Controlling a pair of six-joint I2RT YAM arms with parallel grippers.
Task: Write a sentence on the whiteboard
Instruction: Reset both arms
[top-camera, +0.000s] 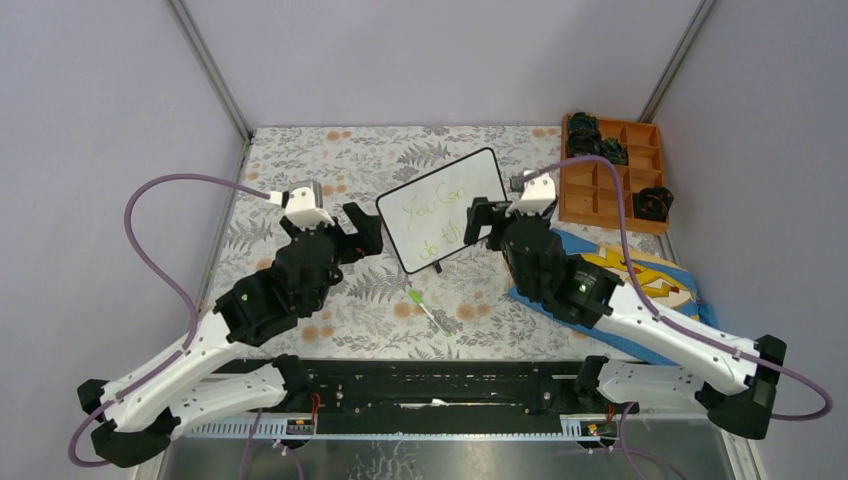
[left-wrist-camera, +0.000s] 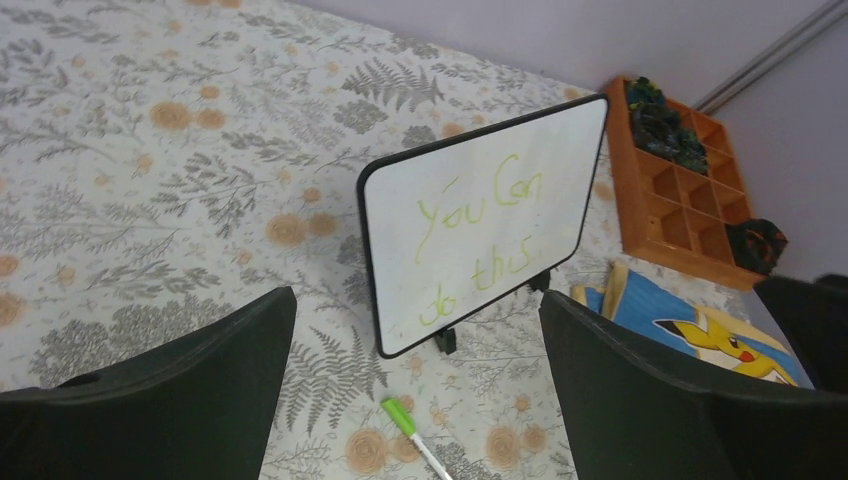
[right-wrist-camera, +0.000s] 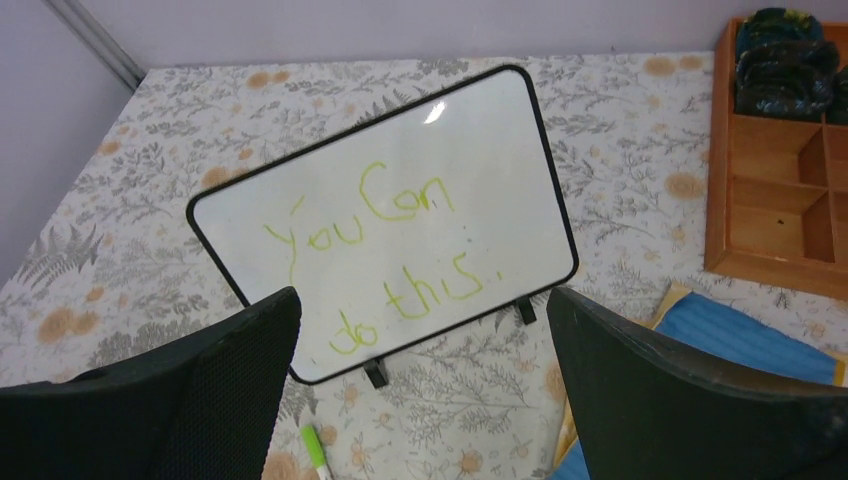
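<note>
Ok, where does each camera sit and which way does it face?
Top: above and behind, looking down at the table; left arm and right arm show.
Left wrist: faces the whiteboard at an angle; open left fingers below.
Right wrist: faces it more squarely; open right fingers below.
All share the whiteboard and marker.

Soft, even light is falling from above across my tabletop (top-camera: 300, 170), casting only faint shadows. A small glare spot is shining near the top edge of the whiteboard (right-wrist-camera: 385, 225). My pincers' fingers (left-wrist-camera: 150, 400) are showing dark and slightly blurred along the bottom of both wrist views.
</note>
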